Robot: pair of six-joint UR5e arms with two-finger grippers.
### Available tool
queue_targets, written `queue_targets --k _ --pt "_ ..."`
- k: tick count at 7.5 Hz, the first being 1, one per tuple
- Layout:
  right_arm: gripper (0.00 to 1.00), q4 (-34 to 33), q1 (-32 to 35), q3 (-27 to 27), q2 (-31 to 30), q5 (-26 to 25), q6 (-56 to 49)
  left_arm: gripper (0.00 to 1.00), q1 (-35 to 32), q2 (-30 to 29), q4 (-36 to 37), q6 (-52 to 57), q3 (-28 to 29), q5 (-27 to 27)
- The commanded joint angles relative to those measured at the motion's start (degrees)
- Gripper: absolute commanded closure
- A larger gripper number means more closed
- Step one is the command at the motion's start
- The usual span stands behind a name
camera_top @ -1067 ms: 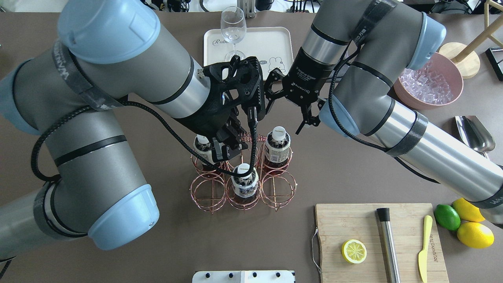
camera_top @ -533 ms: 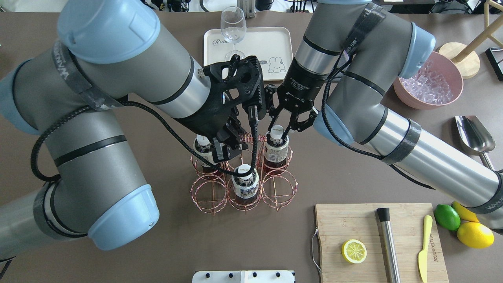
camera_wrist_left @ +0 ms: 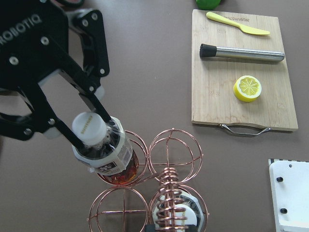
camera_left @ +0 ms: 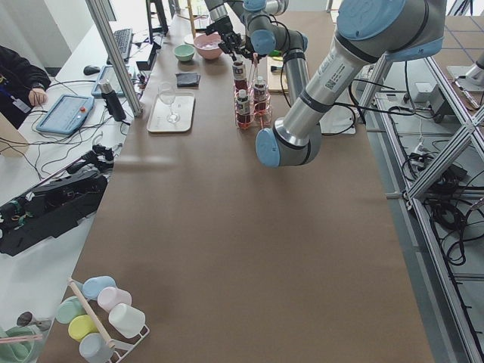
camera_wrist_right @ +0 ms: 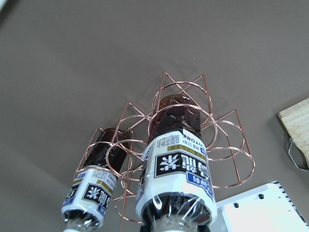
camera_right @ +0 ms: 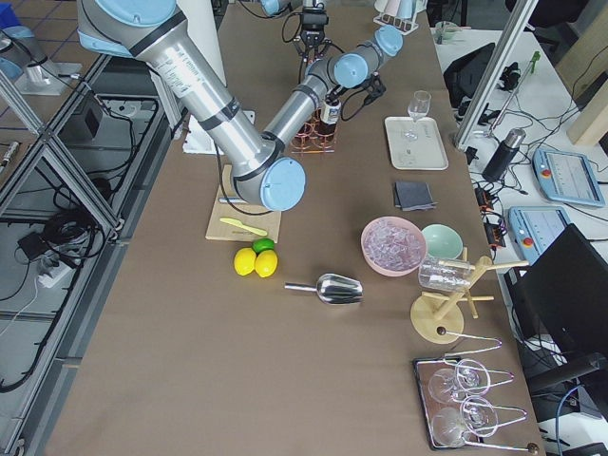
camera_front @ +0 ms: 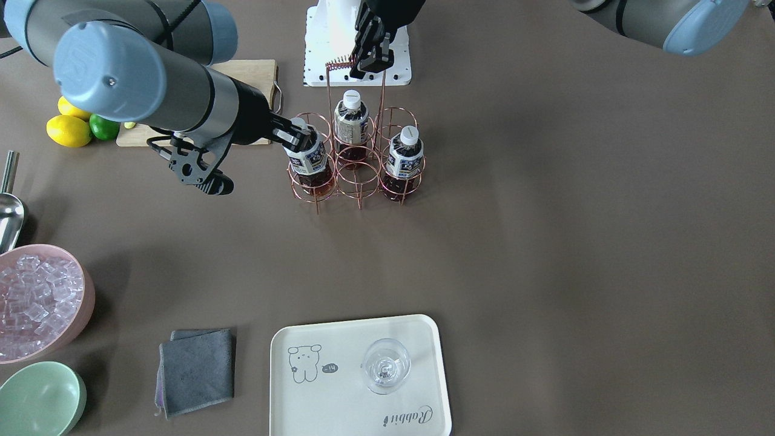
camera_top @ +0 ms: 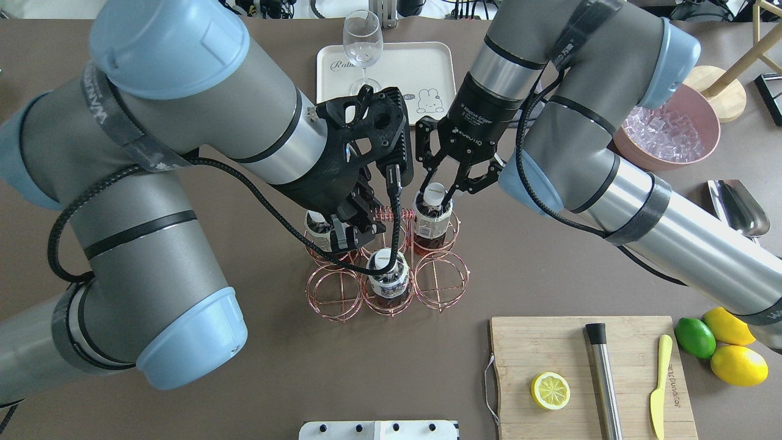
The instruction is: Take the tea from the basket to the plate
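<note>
Where room lies open: a broad bare stretch of brown tabletop (camera_front: 545,242) runs between the basket (camera_top: 333,293) and the plate (camera_front: 327,406).
Edges: the basket stands mid-tabletop, well in from every edge; the plate sits close to the operators' edge; a white block (camera_top: 379,429) lies at the robot's edge, near the basket.
Crowded side: the cutting board (camera_top: 550,348) lies near the basket on the robot's right; further along that side, a grey cloth (camera_front: 195,369) sits beside the plate and a pink bowl of ice (camera_front: 36,303) beyond it.
Plate: a stemmed glass (camera_front: 385,365) stands upright on one end; the end with the cartoon drawing is bare.
Tea (camera_top: 431,223): there it is, in the corner cell of the row nearer the plate, on the robot's right, base down inside the wire ring, label and white cap above the rim.
Right pincer (camera_top: 436,192): slanting in from the robot's right, two fingers closed on the neck just under the cap, one each side. It has the bottle.
Left pincer (camera_front: 369,63): clamped on the top of the spiral handle (camera_front: 339,61), above the carrier's middle.
Neighbours: a second bottle (camera_front: 404,158) stands in the other corner of the tea's row, with an open ring between them; a third bottle (camera_front: 351,124) stands in the middle cell of the robot-side row.
</note>
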Motion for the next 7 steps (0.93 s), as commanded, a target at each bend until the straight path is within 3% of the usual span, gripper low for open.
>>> queue_targets --k 1,3,4,5,7 --pt "1.00 -6.7 8.1 5.3 0.8 6.3 1.1 1.00 0.1 0.1 -0.1 0.0 0.5 0.1" --pt "1.00 -6.9 13.1 4.4 2.4 8.4 1.9 1.00 0.1 0.2 -0.1 0.0 0.4 0.0" --pt "1.00 -6.3 14.2 1.2 3.4 7.7 0.0 1.00 0.1 0.1 -0.1 0.0 0.3 0.0" --pt "1.00 -4.7 15.5 -5.6 5.7 6.4 -4.8 1.00 0.1 0.1 -0.1 0.0 0.5 0.0" --pt "1.00 0.8 18.2 -25.9 12.5 6.0 -13.1 1.00 0.1 0.0 -0.1 0.0 0.6 0.1"
